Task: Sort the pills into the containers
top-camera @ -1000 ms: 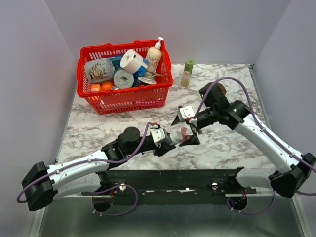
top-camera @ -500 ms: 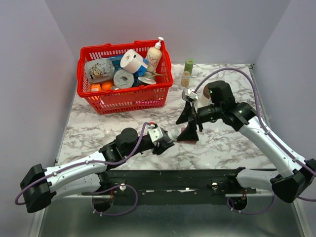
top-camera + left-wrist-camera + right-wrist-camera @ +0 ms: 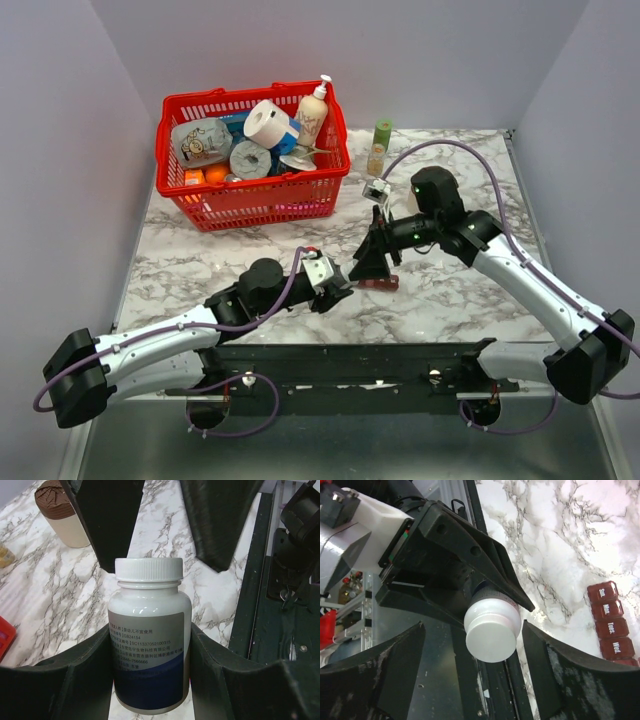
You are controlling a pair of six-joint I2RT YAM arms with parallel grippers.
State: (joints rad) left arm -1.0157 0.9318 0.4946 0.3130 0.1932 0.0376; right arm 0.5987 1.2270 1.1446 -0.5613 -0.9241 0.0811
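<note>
Bottle (image 3: 148,630), gripped by left pincer (image 3: 150,652), cap aimed between open right pincer (image 3: 472,645) jaws; pill strip (image 3: 611,625) at frame's right edge.

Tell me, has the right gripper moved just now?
Yes. The right gripper has swung round; its wrist end is now nearer the green-capped bottle at the back.

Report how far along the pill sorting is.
Done: the white pill bottle is clamped in the left gripper.
In hand: the right gripper stands open on either side of the cap, which is still on.
Left: taking the cap off, opening the red-brown organizer, whose visible lids, Sun. to Wed., are shut, and putting pills in. No loose pill shows yet.
</note>
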